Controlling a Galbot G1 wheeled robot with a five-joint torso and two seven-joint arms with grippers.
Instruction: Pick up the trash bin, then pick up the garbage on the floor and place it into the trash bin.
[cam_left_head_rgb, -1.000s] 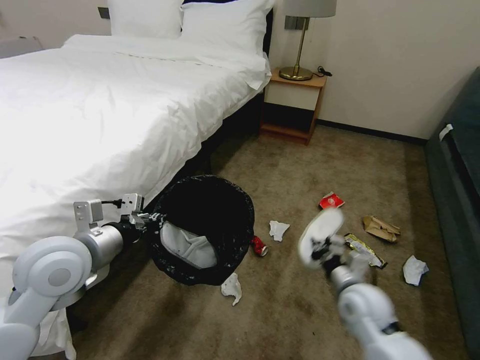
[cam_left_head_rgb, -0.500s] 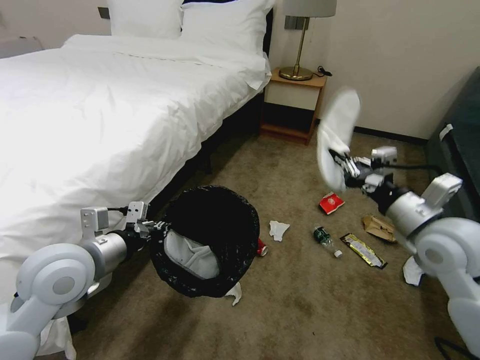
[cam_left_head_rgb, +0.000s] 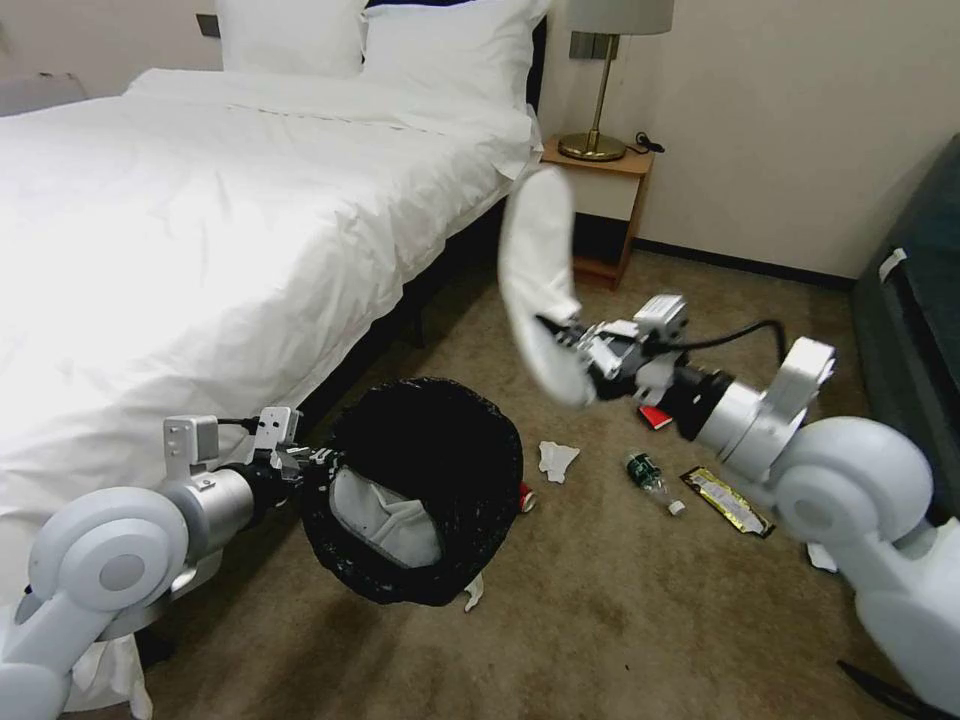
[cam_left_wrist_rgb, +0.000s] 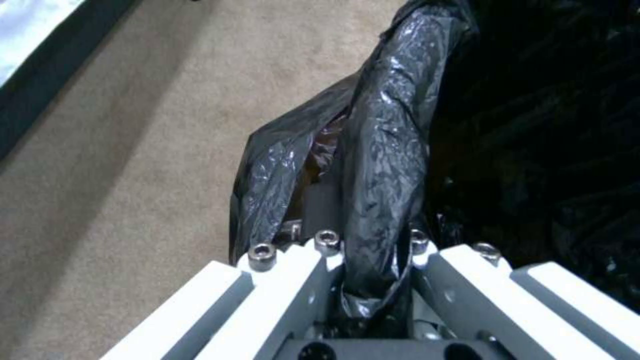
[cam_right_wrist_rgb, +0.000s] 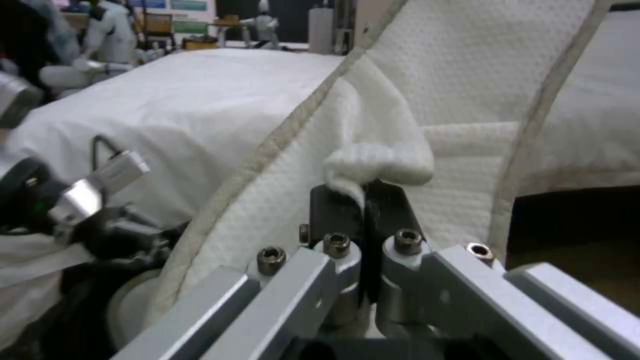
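A hotel-style bedroom; a wide bed made up in crisp white linen (cam_left_head_rgb: 200, 200) with two plump white pillows (cam_left_head_rgb: 380, 40) against a dark headboard; a small wooden bedside table (cam_left_head_rgb: 590, 205) carrying a brass-stemmed lamp with a pale shade (cam_left_head_rgb: 605, 70); plain cream walls with dark skirting; beige-brown short-pile carpet (cam_left_head_rgb: 600, 620) underfoot; a dark upholstered sofa (cam_left_head_rgb: 915, 330) along one side.

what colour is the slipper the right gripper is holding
White, with a beige edge trim: the slipper shows best in the right wrist view.
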